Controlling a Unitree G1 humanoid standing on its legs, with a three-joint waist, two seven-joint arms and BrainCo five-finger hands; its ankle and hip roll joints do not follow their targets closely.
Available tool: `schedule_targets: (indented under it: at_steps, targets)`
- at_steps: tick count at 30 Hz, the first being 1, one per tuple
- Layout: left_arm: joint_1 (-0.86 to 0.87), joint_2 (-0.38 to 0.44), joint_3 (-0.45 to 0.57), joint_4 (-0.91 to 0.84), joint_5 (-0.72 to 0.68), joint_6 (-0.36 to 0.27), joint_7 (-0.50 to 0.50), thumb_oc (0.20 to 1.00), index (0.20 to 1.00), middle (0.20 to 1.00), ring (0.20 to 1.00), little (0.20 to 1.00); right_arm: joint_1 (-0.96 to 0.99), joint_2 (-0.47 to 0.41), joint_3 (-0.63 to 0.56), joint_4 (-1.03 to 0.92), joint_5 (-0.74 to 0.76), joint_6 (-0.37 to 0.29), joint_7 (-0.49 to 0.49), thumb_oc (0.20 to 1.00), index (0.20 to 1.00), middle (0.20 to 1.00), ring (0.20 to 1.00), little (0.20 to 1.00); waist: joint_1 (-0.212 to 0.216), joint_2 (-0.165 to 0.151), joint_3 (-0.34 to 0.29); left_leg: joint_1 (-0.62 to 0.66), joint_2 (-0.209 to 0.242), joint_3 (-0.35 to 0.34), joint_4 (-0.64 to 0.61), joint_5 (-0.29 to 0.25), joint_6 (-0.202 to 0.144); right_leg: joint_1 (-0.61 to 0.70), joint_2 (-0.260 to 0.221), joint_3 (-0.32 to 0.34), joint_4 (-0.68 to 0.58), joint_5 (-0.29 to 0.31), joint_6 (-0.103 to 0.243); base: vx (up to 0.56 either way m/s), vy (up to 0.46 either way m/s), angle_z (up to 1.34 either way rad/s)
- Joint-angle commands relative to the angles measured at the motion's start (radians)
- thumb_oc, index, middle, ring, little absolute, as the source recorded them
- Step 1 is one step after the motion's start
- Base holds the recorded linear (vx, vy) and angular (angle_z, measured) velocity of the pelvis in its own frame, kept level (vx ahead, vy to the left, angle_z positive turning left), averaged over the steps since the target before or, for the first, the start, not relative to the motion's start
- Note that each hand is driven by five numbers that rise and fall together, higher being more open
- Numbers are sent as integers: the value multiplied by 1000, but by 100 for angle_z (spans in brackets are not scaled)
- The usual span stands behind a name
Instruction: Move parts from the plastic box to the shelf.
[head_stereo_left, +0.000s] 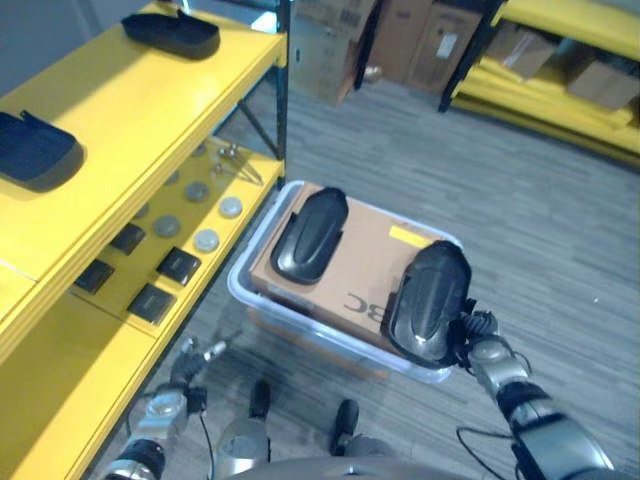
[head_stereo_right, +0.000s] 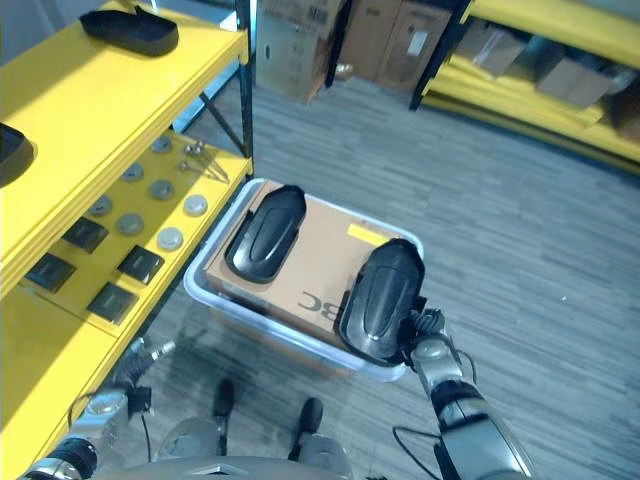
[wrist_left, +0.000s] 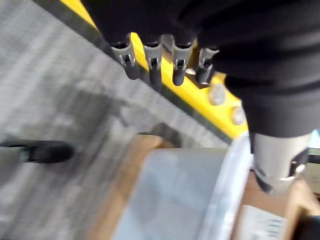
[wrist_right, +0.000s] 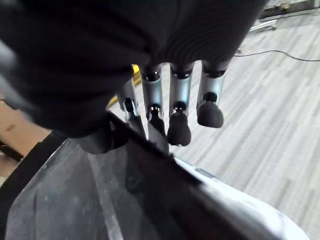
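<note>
Fingers (wrist_right: 179, 127) of our right hand (head_stereo_left: 478, 345) curl on the near black part (head_stereo_left: 430, 300); our left hand (head_stereo_left: 185, 365) hangs open, empty.

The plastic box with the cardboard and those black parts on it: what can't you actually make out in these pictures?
- Inside of the plastic box: hidden under the cardboard box in both eye views.
- Right robot hand: its grip is unclear, since the near black part covers the fingers in the eye views.
- Thumb of the right robot hand: hidden by the dark cover in the right wrist view.
- Small round pieces on the lower shelf: too small to identify.
</note>
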Motion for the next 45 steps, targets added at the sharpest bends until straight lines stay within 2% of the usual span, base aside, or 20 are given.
schedule_targets:
  at_steps: [1, 2, 3, 4, 5, 6, 7, 9, 10, 11, 15, 18, 24, 36, 42, 45]
  targets:
    - [-76, 2, -33, -8, 17, -8, 61, 1000, 1000, 1000, 1000, 1000, -55, -125, -47, -43, -91, -103, -59, 200, 200, 200, 200, 200, 13, 59, -31, 50, 84, 52, 0, -12, -76, 41, -55, -6, 5, -18, 86, -62, -46, -6]
    - [-75, 23, -26, -67, 21, 17, 85, 1000, 1000, 1000, 1000, 1000, -40, -137, -58, -84, -124, -117, -71, 200, 200, 200, 200, 200, 12, 58, -38, 55, 85, 53, 0, -12, -76, 50, -53, -7, 5, -20, 85, -107, -77, -6]
    - [-91, 63, 0, -190, 22, 60, 102, 1000, 1000, 1000, 1000, 1000, -16, -168, -83, -184, -208, -168, -122, 200, 200, 200, 200, 200, 6, 54, -55, 62, 86, 52, 0, -10, -74, 68, -48, -8, 5, -27, 83, -87, -62, -4]
    - [-99, 80, 16, -263, 22, 105, 93, 1000, 1000, 1000, 1000, 1000, -9, -183, -98, -254, -232, -144, -118, 200, 200, 200, 200, 200, 2, 53, -62, 65, 87, 52, 0, -11, -74, 74, -45, -8, 5, -31, 81, -96, -64, 3]
    - [-108, 113, 46, -431, 60, 146, 48, 1000, 1000, 1000, 1000, 1000, 12, -212, -135, -392, -289, -144, -135, 200, 200, 200, 200, 200, -5, 51, -74, 71, 87, 51, 0, -11, -71, 85, -39, -7, 5, -39, 79, -69, -37, 1]
    - [-108, 135, 76, -572, 30, 182, -2, 1000, 1000, 1000, 1000, 1000, 29, -234, -167, -517, -347, -137, -140, 200, 200, 200, 200, 200, -7, 50, -83, 77, 88, 50, 0, -13, -68, 94, -36, -6, 5, -46, 79, -118, -40, 1]
    - [-126, 139, 77, -647, -24, 194, -59, 1000, 1000, 1000, 1000, 1000, 11, -253, -175, -606, -388, -149, -149, 200, 200, 200, 200, 200, -10, 49, -91, 80, 88, 52, 0, -16, -66, 98, -33, -3, 5, -51, 78, -106, -21, 1]
    - [-149, 133, 61, -676, -48, 221, -84, 1000, 1000, 1000, 1000, 1000, -17, -263, -168, -651, -370, -142, -116, 200, 200, 200, 200, 200, -13, 47, -98, 82, 88, 53, 0, -19, -65, 100, -30, -1, 5, -55, 78, -70, -6, -6]
    - [-180, 114, 34, -701, -102, 249, -131, 1000, 1000, 1000, 1000, 1000, -60, -270, -151, -693, -363, -145, -94, 200, 200, 200, 200, 200, -17, 46, -102, 90, 88, 55, 0, -28, -66, 107, -27, 3, 5, -62, 78, -70, 7, -17]
    - [-196, 100, 19, -716, -118, 279, -141, 1000, 1000, 1000, 1000, 1000, -82, -272, -142, -708, -371, -143, -86, 200, 200, 200, 200, 200, -20, 45, -106, 86, 87, 56, 0, -23, -64, 103, -27, 4, 5, -58, 76, -65, 11, -21]
    - [-250, 70, -43, -734, -151, 327, -156, 1000, 1000, 1000, 1000, 1000, -178, -273, -87, -729, -370, -155, -75, 200, 200, 200, 200, 200, -23, 44, -116, 91, 86, 57, 0, -28, -60, 105, -25, 8, 5, -62, 75, -43, 13, -10]
    - [-295, 49, -82, -727, -139, 322, -153, 1000, 1000, 1000, 1000, 1000, -256, -254, -38, -733, -352, -184, -89, 200, 200, 200, 200, 200, -23, 44, -122, 94, 85, 61, 0, -30, -61, 107, -24, 4, 5, -62, 76, -25, 12, -8]
    - [-368, 22, -123, -695, -136, 341, -147, 1000, 1000, 1000, 1000, 1000, -382, -193, 49, -722, -385, -192, -101, 200, 200, 200, 200, 200, -10, 48, -137, 93, 83, 62, 0, -35, -61, 105, -23, -2, 5, -66, 78, -13, 9, -4]
    - [-389, 4, -149, -697, -292, 362, -212, 1000, 1000, 1000, 1000, 1000, -429, -158, 133, -672, -420, -218, -75, 200, 200, 200, 200, 200, -1, 52, -144, 85, 74, 37, 0, -36, -56, 106, -24, -2, 5, -65, 77, 2, 8, 1]
    - [-402, -3, -164, -717, -338, 354, -210, 1000, 1000, 1000, 1000, 1000, -449, -141, 173, -679, -424, -257, -58, 200, 200, 200, 200, 200, -3, 56, -147, 83, 71, 26, 0, -34, -56, 105, -25, -2, 5, -62, 78, 9, 19, 5]
    - [-411, -4, -165, -729, -361, 344, -241, 1000, 1000, 1000, 1000, 1000, -449, -134, 185, -697, -418, -285, -41, 200, 200, 200, 200, 200, -5, 57, -149, 83, 70, 25, 0, -34, -56, 105, -27, -2, 5, -62, 79, 6, 9, 3]
